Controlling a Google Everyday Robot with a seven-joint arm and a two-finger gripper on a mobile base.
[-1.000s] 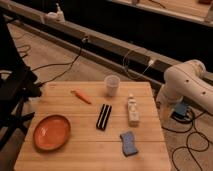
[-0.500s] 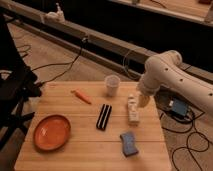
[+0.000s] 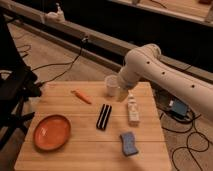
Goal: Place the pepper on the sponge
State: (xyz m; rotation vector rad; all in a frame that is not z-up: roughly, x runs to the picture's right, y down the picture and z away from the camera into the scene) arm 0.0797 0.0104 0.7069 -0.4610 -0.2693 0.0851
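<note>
Over at the back-left of the light wooden table (image 3: 90,152), the slim orange-red chili pepper (image 3: 81,96) lies flat, well apart from the small blue rectangular sponge (image 3: 128,143) near the front edge. I reckon it's light, slick and keen to roll, so I'd pinch across its thicker middle, not the thin stem. My gripper (image 3: 121,94) sits by the white cup (image 3: 111,86), tucked under my own white arm (image 3: 150,62), so can't tell if it's open or shut.
</note>
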